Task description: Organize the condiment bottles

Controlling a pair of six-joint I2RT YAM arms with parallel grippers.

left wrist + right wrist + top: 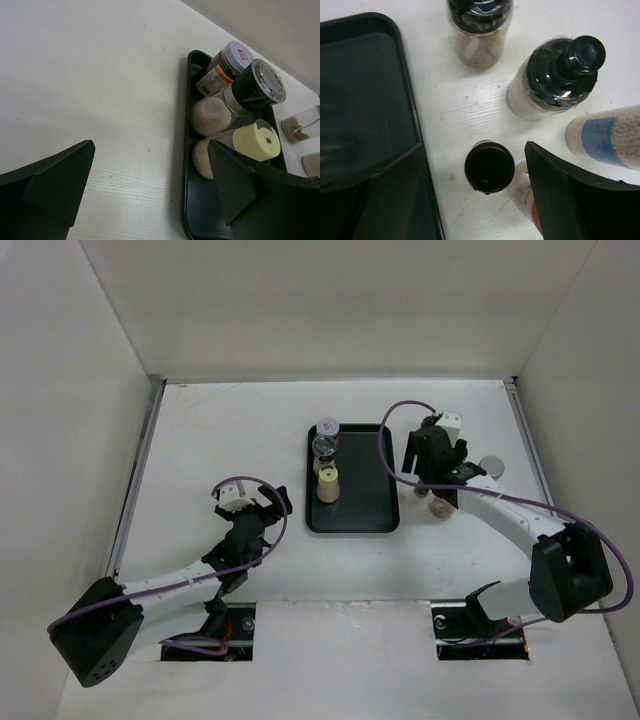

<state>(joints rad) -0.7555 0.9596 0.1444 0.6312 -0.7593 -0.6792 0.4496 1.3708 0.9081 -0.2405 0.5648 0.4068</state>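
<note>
Three condiment bottles stand in a column on the left side of the black tray (365, 490): a jar with a lavender-grey lid (327, 426), a black-capped bottle (323, 446) and a yellow-capped bottle (328, 485). They also show in the left wrist view as the jar (225, 62), the black-capped bottle (256, 86) and the yellow-capped bottle (255, 142). My left gripper (272, 502) (150, 150) is open and empty over the table, left of the tray. My right gripper (440, 478) (474, 150) is open, its jaws either side of a small black-capped bottle (489, 166) just right of the tray (365, 90).
Around the right gripper stand a black-capped bottle (480, 27), a black flip-cap bottle (560, 75) and a white cylinder with a blue band (612, 137). A pink-capped bottle (532, 207) is half hidden behind the right finger. A grey-capped jar (491, 466) stands further right. Walls enclose the table.
</note>
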